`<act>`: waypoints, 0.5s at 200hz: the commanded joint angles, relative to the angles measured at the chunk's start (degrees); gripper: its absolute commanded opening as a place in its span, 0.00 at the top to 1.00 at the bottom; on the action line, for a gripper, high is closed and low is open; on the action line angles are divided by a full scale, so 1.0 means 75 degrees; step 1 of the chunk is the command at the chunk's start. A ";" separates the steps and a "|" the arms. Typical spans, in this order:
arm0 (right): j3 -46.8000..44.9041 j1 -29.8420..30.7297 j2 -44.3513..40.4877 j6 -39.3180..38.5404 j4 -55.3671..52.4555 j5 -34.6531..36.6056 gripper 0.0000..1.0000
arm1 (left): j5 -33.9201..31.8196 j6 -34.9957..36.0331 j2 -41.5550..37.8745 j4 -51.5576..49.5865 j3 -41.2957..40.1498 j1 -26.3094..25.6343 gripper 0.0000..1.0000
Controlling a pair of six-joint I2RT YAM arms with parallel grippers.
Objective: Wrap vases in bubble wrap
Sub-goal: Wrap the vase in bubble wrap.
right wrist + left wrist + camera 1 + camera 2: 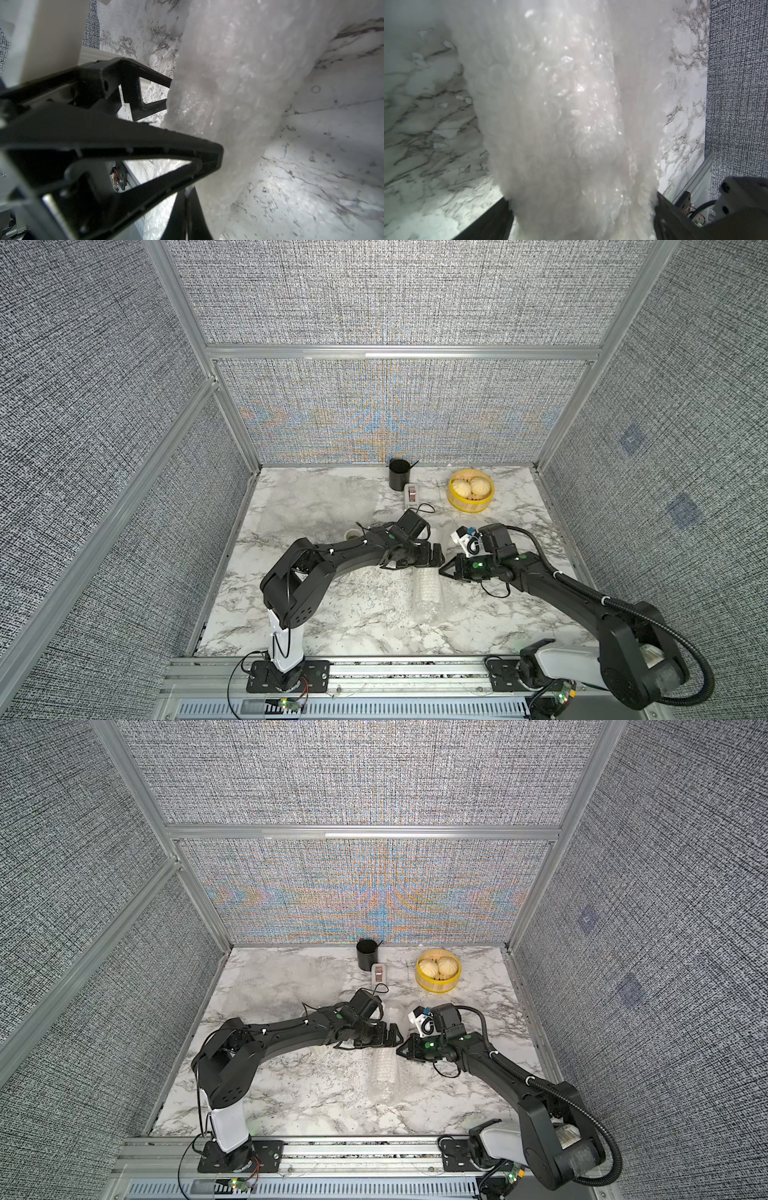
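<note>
Marble table [332, 626] in the grey fabric-walled cell. A black cup [399, 475], a small white switch box [411, 494] and a yellow steamer of buns [471, 489] sit along the back, out of our way. The bubble wrap roll [427, 593] lies on its side mid-table, long axis running front to back. We take it there's a vase inside, but no ceramic shows through.

Our left gripper [436, 556] sits at the roll's far end. In the left wrist view its jaws are spread wide either side of the roll; we can't tell whether the pads touch the film. The right gripper [443, 571] has its jaws pressed together, tip against that same end, pinching nothing we can see.

A second bubble wrap sheet [316, 506] lies flat at back left. A small rim behind the left forearm looks like the short vase [352, 535], mostly hidden.

Risks:
- Nothing clamps the roll, so the loose flap may spring open and unwind.
- A sideways nudge from the shut tip could set it rolling.
- The left arm pulling back could clip the short vase.
</note>
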 commanded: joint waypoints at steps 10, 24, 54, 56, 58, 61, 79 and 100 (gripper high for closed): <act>0.0039 0.0066 0.0210 0.0009 0.0437 -0.0264 0.98 | 0.0127 -0.0023 -0.0194 0.0327 -0.0154 0.0031 0.01; 0.0077 0.0127 0.0339 -0.0012 0.0512 -0.0294 0.98 | 0.0236 -0.0003 -0.0230 0.0425 -0.0194 0.0031 0.01; 0.0092 0.0241 0.0541 0.0021 0.0728 -0.0341 0.98 | 0.0206 -0.0171 -0.0342 0.0521 -0.0364 0.0043 0.01; 0.0092 0.0245 0.0560 0.0016 0.0740 -0.0351 0.98 | 0.0200 -0.0173 -0.0346 0.0507 -0.0360 0.0043 0.00; 0.0110 0.0252 0.0564 0.0012 0.0738 -0.0357 0.98 | 0.0183 -0.0173 -0.0347 0.0488 -0.0350 0.0043 0.01; 0.0121 0.0271 0.0594 0.0009 0.0735 -0.0364 0.98 | 0.0182 -0.0173 -0.0347 0.0482 -0.0353 0.0045 0.00; 0.0122 0.0321 0.0660 0.0019 0.0849 -0.0447 0.98 | 0.0194 -0.0176 -0.0386 0.0581 -0.0366 0.0066 0.01; 0.0143 0.0337 0.0650 0.0009 0.0878 -0.0455 0.98 | 0.0330 -0.0089 -0.0302 0.0521 -0.0258 0.0066 0.01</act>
